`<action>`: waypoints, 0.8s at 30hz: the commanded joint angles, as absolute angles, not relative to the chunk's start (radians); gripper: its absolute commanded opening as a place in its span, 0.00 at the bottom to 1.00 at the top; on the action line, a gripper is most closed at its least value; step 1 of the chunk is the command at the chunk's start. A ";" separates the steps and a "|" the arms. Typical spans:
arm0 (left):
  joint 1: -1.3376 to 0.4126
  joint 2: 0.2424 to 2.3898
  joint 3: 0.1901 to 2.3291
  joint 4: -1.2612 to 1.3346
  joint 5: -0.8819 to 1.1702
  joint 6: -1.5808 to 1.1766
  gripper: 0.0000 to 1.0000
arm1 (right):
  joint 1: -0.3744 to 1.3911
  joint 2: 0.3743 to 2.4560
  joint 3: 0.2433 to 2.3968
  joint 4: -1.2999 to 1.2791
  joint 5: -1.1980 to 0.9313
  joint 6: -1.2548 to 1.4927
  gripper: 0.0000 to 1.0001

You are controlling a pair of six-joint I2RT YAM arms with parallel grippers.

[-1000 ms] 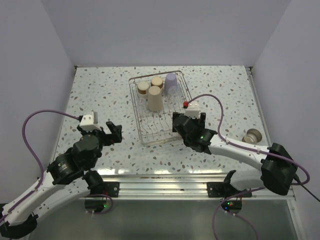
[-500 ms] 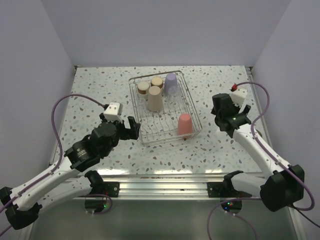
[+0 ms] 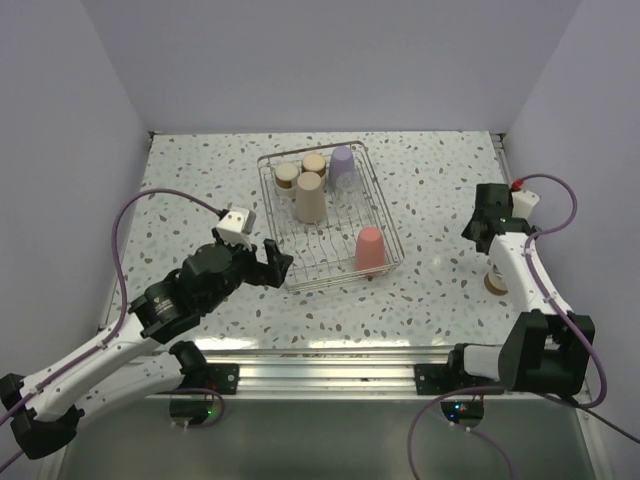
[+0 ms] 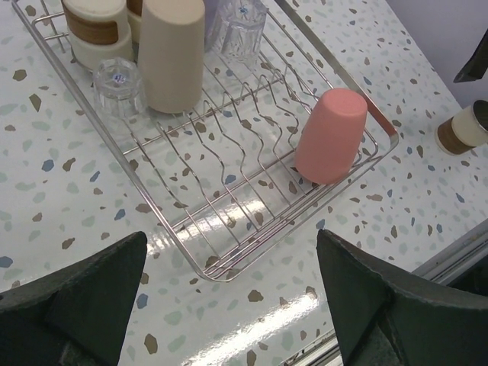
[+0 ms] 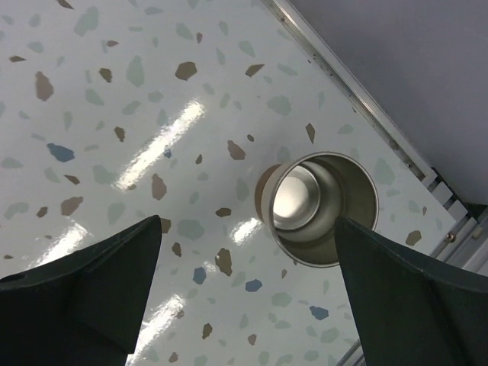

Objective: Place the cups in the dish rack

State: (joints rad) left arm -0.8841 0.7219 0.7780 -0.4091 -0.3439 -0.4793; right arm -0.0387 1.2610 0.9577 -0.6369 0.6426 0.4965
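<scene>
On the speckled table [image 3: 200, 190], the dish rack [image 3: 335, 232] sits mid-field, with its long axis running away from the arm bases.

The left gripper [image 3: 272, 262] hovers just beside the rack's near left corner. In the left wrist view its fingers [image 4: 84, 297] are spread wide, and the rack's near half is framed between them.

The right gripper [image 3: 490, 212] is well apart from the rack, near the table's right edge. Its fingers [image 5: 84, 282] are likewise spread wide and aimed down at the tabletop.

Cups inside the rack:
- The beige tumbler [image 3: 310, 197] is mouth down, left of centre in the far half.
- The salmon-pink cup [image 3: 369, 247] is mouth down at the near right corner.
- The lavender cup [image 3: 342, 165] is mouth down at the far right corner.
- Steel cup A [image 3: 287, 176] is at the far left, tan base up.
- Steel cup B [image 3: 314, 162] is just beside A toward the far rim, tan base up.
- Glass 1 [image 4: 118, 80] is clear, standing just left of the tumbler and nearer than cup A.
- Glass 2 [image 4: 240, 27] is clear, just right of the tumbler.

Cup outside the rack:
- The loose steel cup [image 5: 320, 206] is on the table near the right edge, below the right gripper.
- The right wrist view looks into its mouth, between the spread fingers.
- It stands upright.
- In the top view the right arm partly hides it.
</scene>
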 commanded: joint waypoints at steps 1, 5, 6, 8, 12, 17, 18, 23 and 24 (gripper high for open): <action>-0.885 0.690 0.796 -0.394 -0.310 -0.492 0.95 | -0.121 1.298 0.943 -0.623 0.543 0.483 0.98; -0.885 0.681 0.796 -0.414 -0.296 -0.503 0.94 | -0.161 1.322 0.937 -0.606 0.531 0.500 0.98; -0.884 0.678 0.798 -0.420 -0.298 -0.505 0.94 | -0.170 1.328 0.934 -0.601 0.528 0.499 0.98; -0.884 0.673 0.796 -0.433 -0.310 -0.502 0.94 | -0.198 1.350 0.924 -0.591 0.496 0.500 0.98; -0.884 0.673 0.788 -0.422 -0.322 -0.497 0.94 | -0.202 1.371 0.897 -0.551 0.398 0.514 0.92; -0.884 0.677 0.773 -0.416 -0.324 -0.497 0.94 | -0.202 1.393 0.879 -0.526 0.374 0.515 0.82; -0.884 0.673 0.761 -0.413 -0.328 -0.499 0.94 | -0.201 1.394 0.874 -0.520 0.365 0.515 0.77; -0.884 0.664 0.739 -0.407 -0.348 -0.495 0.94 | -0.201 1.404 0.850 -0.473 0.331 0.509 0.49; -0.884 0.664 0.735 -0.410 -0.351 -0.494 0.95 | -0.201 1.408 0.850 -0.469 0.330 0.508 0.44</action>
